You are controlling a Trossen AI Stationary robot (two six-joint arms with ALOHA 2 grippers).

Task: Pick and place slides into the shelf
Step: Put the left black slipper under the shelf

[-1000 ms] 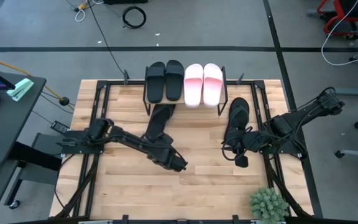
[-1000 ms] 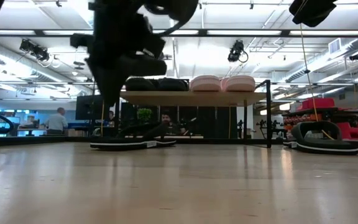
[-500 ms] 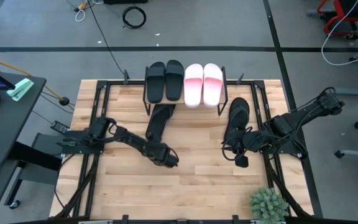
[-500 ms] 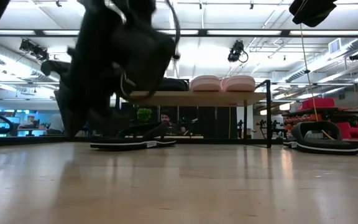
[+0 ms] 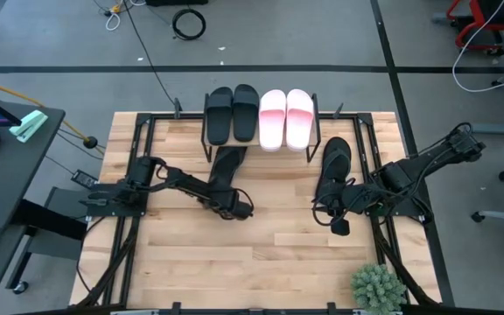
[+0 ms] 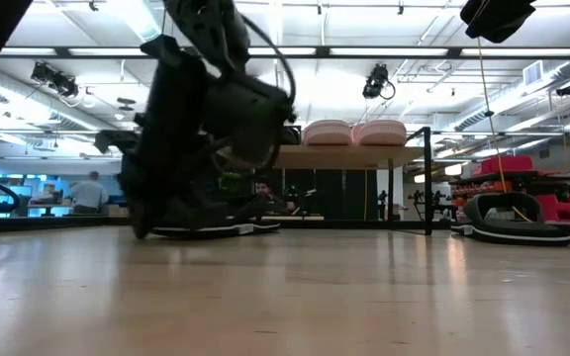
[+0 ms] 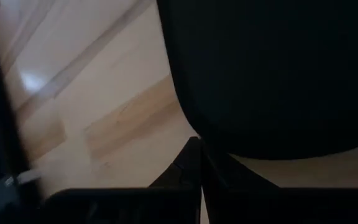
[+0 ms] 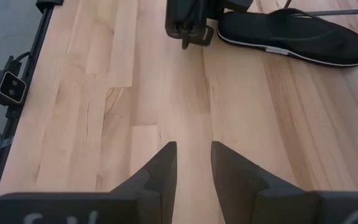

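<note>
The shelf stands at the table's far middle and carries two black slides and two pink slides on its top board. A third black slide lies flat on the table, its toe end under the shelf. My left gripper is shut and low over the table, at that slide's near end. A fourth black slide lies to the right. My right gripper waits open near it, touching nothing. My left gripper's shut fingertips stand right at the near-end edge of the black slide, coming low from the table's left side. I cannot tell whether they touch it. The slide lies flat on the table.
A potted plant stands at the table's near right corner. Black frame rails run along the table's left and right sides. Bare wood lies between the arms. People show in the room behind.
My left gripper has moved toward the table's far edge and slightly left, and has come down, ending at the near end of the black slide on the table. The slides have stayed where they were.
</note>
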